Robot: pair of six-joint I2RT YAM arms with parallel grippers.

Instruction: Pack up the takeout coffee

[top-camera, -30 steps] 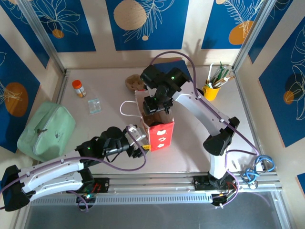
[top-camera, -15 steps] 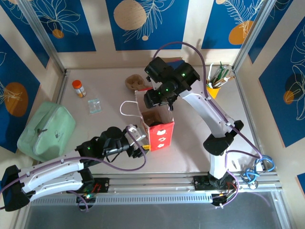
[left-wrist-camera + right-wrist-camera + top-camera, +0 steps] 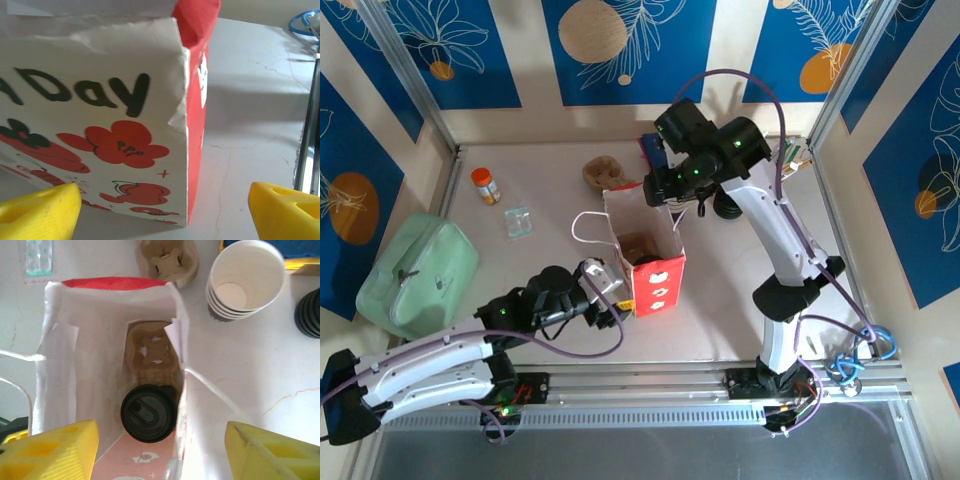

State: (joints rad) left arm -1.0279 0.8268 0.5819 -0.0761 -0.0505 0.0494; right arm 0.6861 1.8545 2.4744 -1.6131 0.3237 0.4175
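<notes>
Pale table (image 3: 715, 300): lidded takeout coffee (image 3: 148, 412) down in paper bag (image 3: 75, 340). Left gripper (image 3: 162, 212), right gripper (image 3: 162, 450) both released. Risk: snagged handle (image 3: 215, 395) topples bag.

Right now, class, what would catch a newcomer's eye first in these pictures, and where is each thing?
The red-and-white paper bag stands open at mid-table, with the left end effector open by its near corner. The right end effector hangs open above the bag's mouth; down inside, a round black lid lies at the bottom against a brown moulded carrier.
</notes>
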